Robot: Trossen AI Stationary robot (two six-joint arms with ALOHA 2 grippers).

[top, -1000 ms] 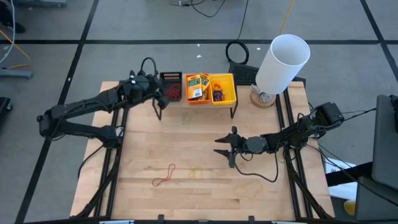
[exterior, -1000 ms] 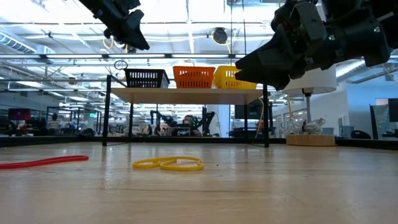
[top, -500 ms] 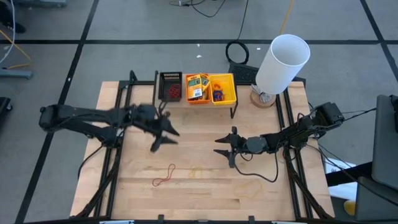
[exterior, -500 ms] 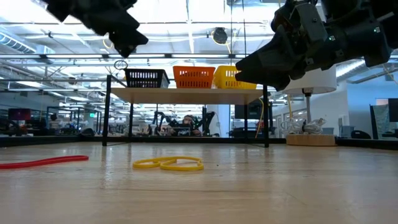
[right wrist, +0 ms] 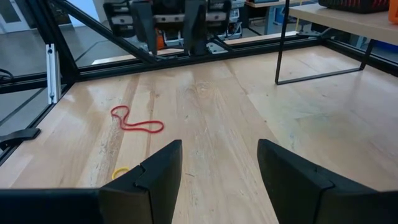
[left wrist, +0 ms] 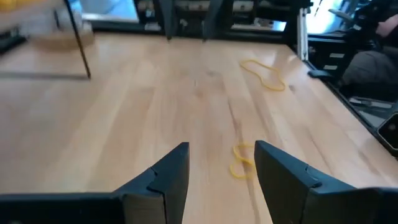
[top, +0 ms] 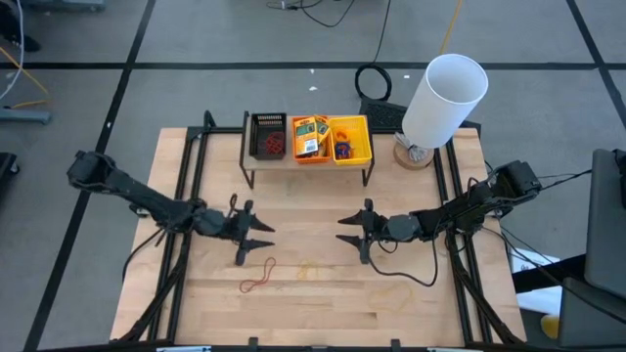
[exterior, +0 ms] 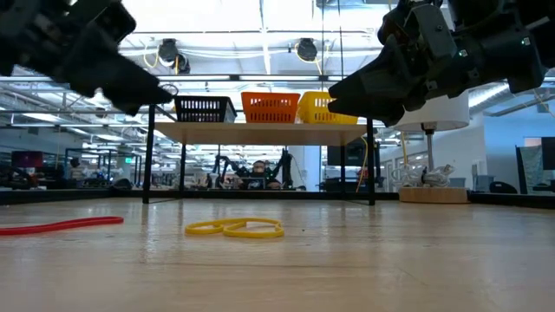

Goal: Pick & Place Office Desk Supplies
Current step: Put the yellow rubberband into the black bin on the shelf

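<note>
Now L gripper (top: 256,238) fingers wide nr red band (top: 259,281); R gripper (top: 354,232) wide, yellow band (top: 309,268) between.

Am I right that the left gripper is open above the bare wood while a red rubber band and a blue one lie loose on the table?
Not quite: the second loose band is yellow, not blue, as the high view shows. The rest holds: the left gripper is open above the wood, and the red rubber band lies loose on the table.
</note>
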